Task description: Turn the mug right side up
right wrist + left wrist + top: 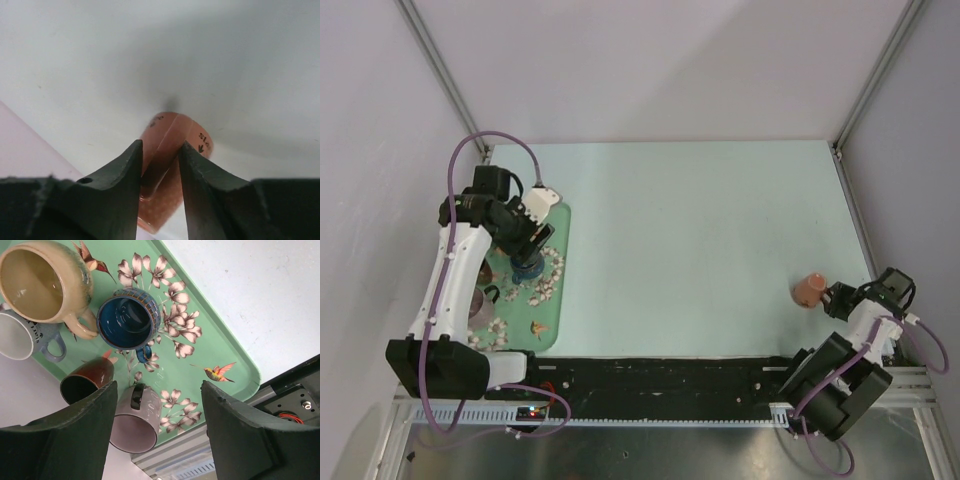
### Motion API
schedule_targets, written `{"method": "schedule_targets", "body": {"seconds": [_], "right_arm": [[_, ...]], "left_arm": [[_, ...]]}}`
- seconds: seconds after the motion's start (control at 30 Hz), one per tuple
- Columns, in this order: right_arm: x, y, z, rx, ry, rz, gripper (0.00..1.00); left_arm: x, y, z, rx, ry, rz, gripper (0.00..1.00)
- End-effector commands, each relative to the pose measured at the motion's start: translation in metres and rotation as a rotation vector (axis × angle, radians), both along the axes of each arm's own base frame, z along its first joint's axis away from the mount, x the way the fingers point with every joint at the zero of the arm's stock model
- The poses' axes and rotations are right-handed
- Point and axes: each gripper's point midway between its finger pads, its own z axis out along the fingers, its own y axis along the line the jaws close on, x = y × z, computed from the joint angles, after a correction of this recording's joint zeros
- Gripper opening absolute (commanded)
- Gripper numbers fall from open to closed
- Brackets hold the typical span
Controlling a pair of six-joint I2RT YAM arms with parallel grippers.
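Status of mug (810, 290): it sits on the surface (700, 230) near the right edge, well apart from the tray (560, 310) at the left. In the right wrist view I see a salmon body. The handle runs toward the camera, and the curved side wall bears dark marks on either side of it. I cannot tell from these views whether it stands fully inverted or tilts.

Status of right gripper (161, 145): I see it low over the surface, reaching in from the right edge. The jaws stand narrow, one on each side of the handle, and both touch it. I read this as a pinch on the handle.

Status of left gripper (159, 390): I see it raised above the tray. The jaws are spread wide with nothing between them.

Tray contents, left wrist view:
- blue mug (127, 320), mouth up, near the middle of the tray
- tan mug (37, 282), mouth up, just beside the blue mug, its handle toward it
- grey-blue mug (20, 337), mouth up, at the left edge of the view, partly under the tan mug
- brown mug (87, 382), mouth up
- grey mug (137, 422), mouth up, just beside the brown mug

The tray is green, printed with pale flowers and hummingbirds
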Motion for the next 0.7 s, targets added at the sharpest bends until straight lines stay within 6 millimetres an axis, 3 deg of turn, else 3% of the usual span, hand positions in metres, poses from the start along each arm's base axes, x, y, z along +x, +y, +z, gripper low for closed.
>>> {"method": "schedule_targets", "body": {"seconds": [0.0, 0.3, 0.4, 0.53, 0.67], "right_arm": [[0.025, 0.005, 0.001, -0.081, -0.043, 0.144, 0.33], [0.062, 0.047, 0.001, -0.136, -0.065, 0.442, 0.03], [0.077, 0.063, 0.007, -0.161, -0.072, 0.553, 0.0], [0.1, 0.094, 0.031, -0.218, -0.155, 0.723, 0.0], [0.121, 0.136, 0.069, -0.319, -0.282, 0.923, 0.0]], "left_arm": [[-0.004, -0.007, 0.006, -0.032, -0.026, -0.01, 0.72], [-0.008, -0.015, 0.007, -0.06, -0.032, -0.025, 0.72], [-0.011, -0.018, 0.006, -0.075, -0.029, -0.032, 0.72], [-0.014, -0.022, 0.003, -0.087, -0.018, -0.036, 0.72], [-0.015, -0.037, 0.007, -0.16, -0.016, -0.052, 0.72]]}}
